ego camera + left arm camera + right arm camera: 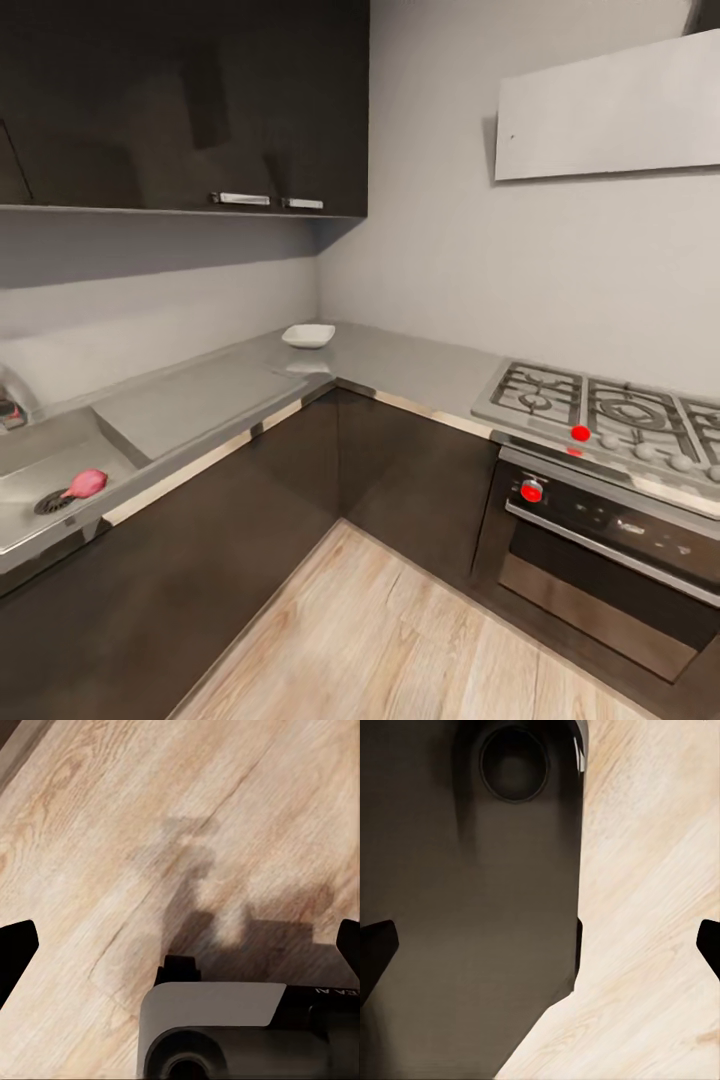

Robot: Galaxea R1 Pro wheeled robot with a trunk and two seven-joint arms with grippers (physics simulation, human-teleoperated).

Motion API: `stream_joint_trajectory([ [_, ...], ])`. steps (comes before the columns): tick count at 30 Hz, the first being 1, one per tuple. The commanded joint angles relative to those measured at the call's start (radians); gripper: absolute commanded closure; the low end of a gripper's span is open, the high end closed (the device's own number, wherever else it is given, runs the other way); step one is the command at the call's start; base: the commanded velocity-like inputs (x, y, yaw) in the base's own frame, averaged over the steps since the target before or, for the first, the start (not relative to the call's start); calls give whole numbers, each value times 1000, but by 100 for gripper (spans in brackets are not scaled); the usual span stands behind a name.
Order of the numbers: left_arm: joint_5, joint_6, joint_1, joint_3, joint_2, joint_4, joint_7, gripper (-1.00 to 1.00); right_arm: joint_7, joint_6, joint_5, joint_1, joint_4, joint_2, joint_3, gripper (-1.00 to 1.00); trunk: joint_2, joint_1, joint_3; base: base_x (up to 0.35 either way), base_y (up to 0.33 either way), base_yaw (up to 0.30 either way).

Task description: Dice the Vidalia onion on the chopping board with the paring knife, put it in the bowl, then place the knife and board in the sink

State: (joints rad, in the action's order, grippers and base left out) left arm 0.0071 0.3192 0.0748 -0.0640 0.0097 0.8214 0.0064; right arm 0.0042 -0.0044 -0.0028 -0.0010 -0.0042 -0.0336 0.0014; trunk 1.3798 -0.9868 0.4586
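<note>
Your Vidalia onion (87,483) lies beside the sink (30,455) drain, near the countertop (400,365) edge. Both grippers' fingers are spread wide over bare wood floor (400,640).

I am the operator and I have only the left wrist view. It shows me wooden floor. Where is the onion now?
Observer: In the head view the Vidalia onion lies in the sink, beside the round drain.
Operator: Is the bowl visible there also?
Observer: Yes, the bowl stands on the countertop in the corner, away from the sink.
Operator: And what about the right tool?
Observer: In the right wrist view the right tool is open, with its fingertips wide apart and nothing between them, above floor and a dark robot part.
</note>
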Motion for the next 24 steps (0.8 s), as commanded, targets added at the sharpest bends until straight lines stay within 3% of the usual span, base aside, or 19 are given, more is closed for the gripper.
stream_joint_trajectory([
  [1,1,6,0,-1,-1,-16,1,-100,0,0,0,0,0,0,0,-100,-7,4,-2,0,0,0],
  [6,1,6,0,-2,0,-55,6,-100,0,0,0,0,0,0,0,-100,-42,23,-18,130,0,0],
  [16,1,6,0,-2,1,-66,7,-100,0,0,0,0,0,0,0,-100,-112,61,-49,302,0,0],
  [24,1,6,0,-2,1,-67,7,-100,0,0,0,0,3,0,1,-100,-168,92,-75,40,0,0],
])
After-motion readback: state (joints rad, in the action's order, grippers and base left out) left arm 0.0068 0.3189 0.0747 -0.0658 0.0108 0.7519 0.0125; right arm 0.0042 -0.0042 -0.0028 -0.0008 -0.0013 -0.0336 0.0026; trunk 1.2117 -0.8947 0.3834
